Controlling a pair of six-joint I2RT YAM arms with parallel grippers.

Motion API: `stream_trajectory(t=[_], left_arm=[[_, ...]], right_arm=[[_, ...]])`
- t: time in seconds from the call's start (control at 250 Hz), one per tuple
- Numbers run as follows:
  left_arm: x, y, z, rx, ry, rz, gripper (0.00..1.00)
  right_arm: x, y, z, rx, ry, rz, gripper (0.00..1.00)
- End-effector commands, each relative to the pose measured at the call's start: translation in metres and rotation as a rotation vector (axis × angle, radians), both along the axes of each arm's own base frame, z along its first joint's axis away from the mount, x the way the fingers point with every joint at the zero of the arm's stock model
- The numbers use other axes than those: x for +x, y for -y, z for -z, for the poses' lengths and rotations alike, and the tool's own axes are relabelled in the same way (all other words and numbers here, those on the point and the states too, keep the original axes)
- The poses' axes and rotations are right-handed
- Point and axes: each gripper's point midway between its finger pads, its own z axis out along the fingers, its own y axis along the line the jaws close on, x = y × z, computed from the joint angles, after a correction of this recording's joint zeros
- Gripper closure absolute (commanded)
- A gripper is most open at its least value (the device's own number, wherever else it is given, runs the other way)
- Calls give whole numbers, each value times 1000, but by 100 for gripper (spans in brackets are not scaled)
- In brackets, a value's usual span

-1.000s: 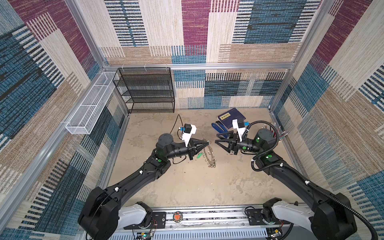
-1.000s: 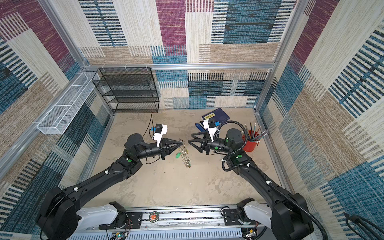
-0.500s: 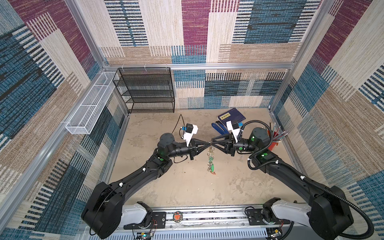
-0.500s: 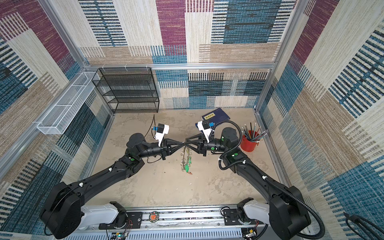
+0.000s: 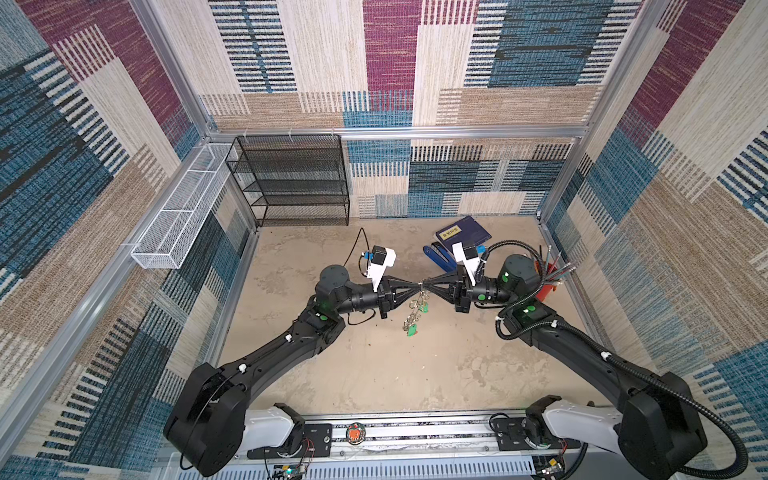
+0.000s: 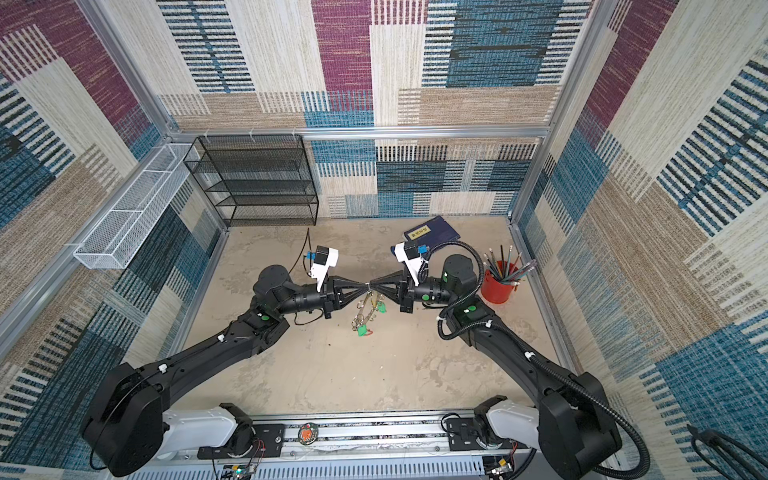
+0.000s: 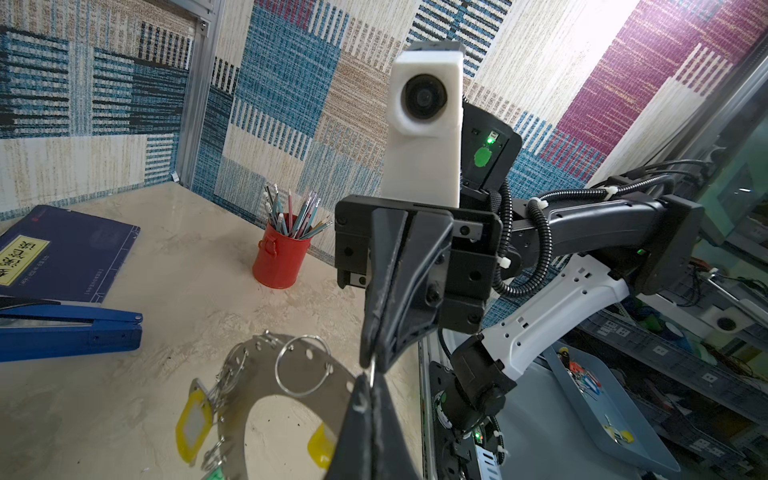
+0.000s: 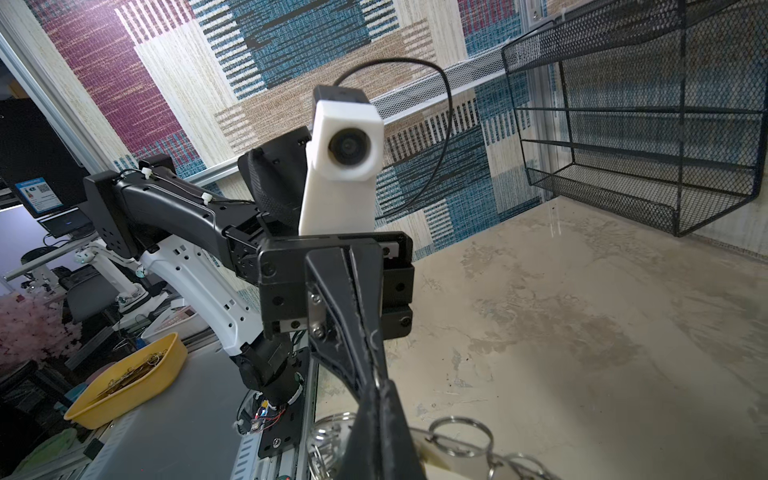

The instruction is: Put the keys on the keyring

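Both grippers meet tip to tip above the middle of the table. My left gripper (image 5: 417,286) (image 7: 370,380) is shut on the rim of the keyring (image 5: 415,305) (image 6: 365,309), a grey metal disc (image 7: 257,382) hanging below the tips. My right gripper (image 5: 430,286) (image 8: 376,386) is shut on a thin silver split ring at that same rim spot. Green-tagged keys (image 5: 411,330) (image 6: 380,308) dangle from the keyring. In the left wrist view a yellow tag (image 7: 193,424) hangs at the rim. A larger split ring (image 7: 303,365) (image 8: 461,432) lies against the disc.
A red pencil cup (image 5: 546,291) (image 7: 280,262) stands just behind the right arm. A blue notebook (image 5: 463,232) and blue stapler (image 5: 436,257) (image 7: 70,332) lie at the back. A black mesh shelf (image 5: 299,183) and white wire basket (image 5: 178,216) stand at the back left.
My right gripper has moved left from open and apart to meet the left tips and has shut there. The keyring has swung and now hangs below the joined tips.
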Motion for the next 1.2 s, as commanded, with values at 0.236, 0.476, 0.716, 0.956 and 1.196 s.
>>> stream_trajectory(t=[0.236,0.476,0.716,0.956,1.196], left_arm=[[-2,-8,-6,55,40,14,82],[-4,-19,-5,143,30,9,65],[-14,-32,-11,316,113,46,49],[-19,-33,-16,428,160,137,53],[-18,-25,-18,433,149,191,58]], right_arm=[[2,0,-4,-24,16,24,100],[2,0,-7,-47,35,38,100],[1,-2,-4,-105,50,47,100],[-4,-5,-8,-156,63,19,100],[-11,-8,-13,-152,70,-16,100]])
